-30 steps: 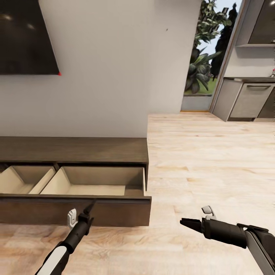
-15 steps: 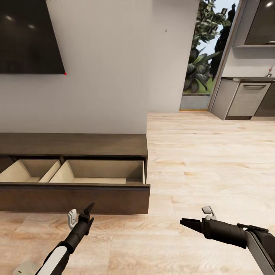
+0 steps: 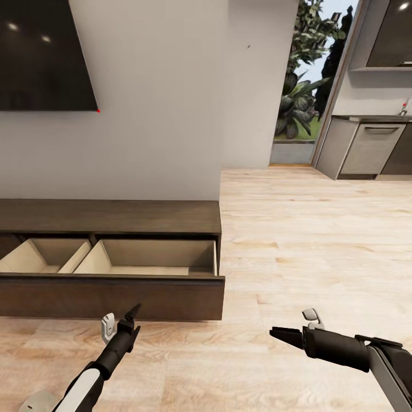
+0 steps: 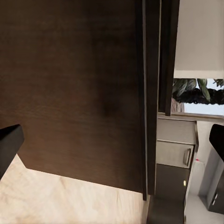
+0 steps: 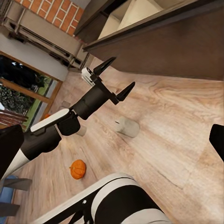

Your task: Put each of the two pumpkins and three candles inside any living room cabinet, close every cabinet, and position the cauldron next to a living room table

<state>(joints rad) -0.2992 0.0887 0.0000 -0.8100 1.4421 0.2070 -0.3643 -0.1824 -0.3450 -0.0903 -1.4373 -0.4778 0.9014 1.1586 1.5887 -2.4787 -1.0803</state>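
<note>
The dark-brown cabinet [image 3: 114, 216] stands against the wall with both drawers pulled out, their pale insides [image 3: 149, 257] bare as far as I can see. My left gripper [image 3: 122, 317] hangs open just in front of the drawer front [image 4: 79, 93]. Over the floor further right, my right gripper [image 3: 294, 325] is open and holds nothing. In the right wrist view an orange pumpkin [image 5: 78, 169] sits on the floor near my base. A white candle [image 5: 127, 127] lies beside my left arm, and my left gripper [image 5: 122, 73] shows there, open.
A dark TV [image 3: 40, 57] hangs on the wall above the cabinet. Light wood floor [image 3: 297, 240] stretches right toward grey kitchen units [image 3: 372, 149] and a glass door with plants [image 3: 297, 103]. A pale round thing [image 3: 35, 401] lies at my lower left.
Over the last second the whole view shifted, so the cabinet looks slightly farther and further right. Both arms hold the same pose, and nothing has changed in the last half second.
</note>
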